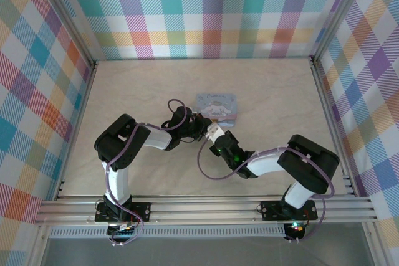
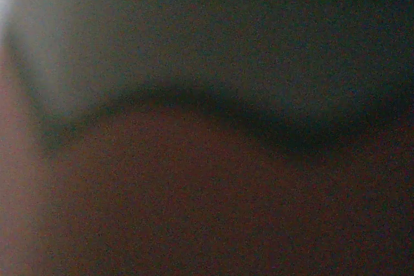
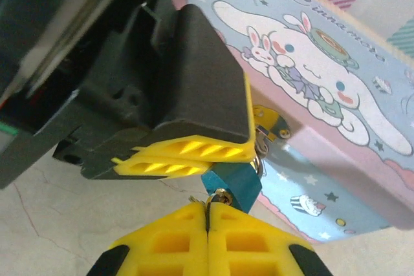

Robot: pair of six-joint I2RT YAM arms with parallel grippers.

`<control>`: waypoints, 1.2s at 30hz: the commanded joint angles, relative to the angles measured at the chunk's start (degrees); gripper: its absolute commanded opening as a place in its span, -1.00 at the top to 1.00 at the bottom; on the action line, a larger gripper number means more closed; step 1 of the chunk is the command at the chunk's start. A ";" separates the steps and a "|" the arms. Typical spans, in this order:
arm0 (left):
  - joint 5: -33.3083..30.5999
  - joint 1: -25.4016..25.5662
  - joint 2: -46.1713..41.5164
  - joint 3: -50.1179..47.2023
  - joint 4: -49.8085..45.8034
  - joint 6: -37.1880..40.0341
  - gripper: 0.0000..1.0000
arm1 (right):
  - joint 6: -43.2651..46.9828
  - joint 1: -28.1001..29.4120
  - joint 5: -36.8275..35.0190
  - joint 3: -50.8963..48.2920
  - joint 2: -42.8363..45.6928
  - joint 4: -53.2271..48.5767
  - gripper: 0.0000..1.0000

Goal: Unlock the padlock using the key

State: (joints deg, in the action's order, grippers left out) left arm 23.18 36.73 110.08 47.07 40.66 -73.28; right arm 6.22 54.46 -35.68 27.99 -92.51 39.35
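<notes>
Hanging at the clasp [image 3: 268, 124] of the tin [image 3: 310, 179], the tiny padlock [image 3: 231, 182] is judged light, hard and slippery, best steadied at its blue body, just above which the left gripper [image 3: 249, 153] is closed, while the key [image 3: 220, 195] is pinched in the right gripper [image 3: 207, 214].

The tiny padlock [image 3: 231, 184], a teal-blue block body with a thin silvery metal loop [image 3: 259, 159], is hanging slightly tilted from the front latch [image 3: 270, 127] of the pale blue cartoon-printed tin box [image 3: 336, 75], just under the left hand's [image 3: 187, 158] closed yellow fingers. The small brass-coloured key [image 3: 220, 194] is touching the body's lower face, peeking out from the right hand's [image 3: 208, 210] pinched fingers
</notes>
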 commanded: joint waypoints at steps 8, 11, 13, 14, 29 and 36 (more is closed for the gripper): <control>1.61 1.28 0.11 0.40 -2.87 0.87 0.86 | -21.05 -4.14 6.79 -2.28 1.20 1.40 1.00; 0.95 1.10 -1.11 0.39 -4.98 2.44 0.68 | -23.76 -5.55 8.39 -3.54 1.37 2.04 1.00; 0.33 0.81 -2.37 0.17 -6.84 3.76 0.57 | -24.69 -6.14 8.99 -3.82 1.69 1.37 1.00; 0.09 0.59 -2.97 0.06 -7.56 4.28 0.51 | -25.02 -6.32 9.29 -3.82 1.88 1.13 1.00; -3.80 -3.69 -15.60 -2.03 -20.90 12.63 -0.09 | -33.23 -12.67 22.84 -7.16 3.43 7.06 1.00; -5.69 -8.79 -22.52 0.19 -33.02 20.81 -0.27 | -38.48 -15.70 28.36 -7.86 4.06 6.12 0.62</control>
State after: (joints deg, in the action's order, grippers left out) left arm 19.11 30.22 90.17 45.69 15.20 -57.91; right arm -29.02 39.53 -10.76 21.08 -90.08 43.70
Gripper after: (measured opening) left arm 0.628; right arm 0.180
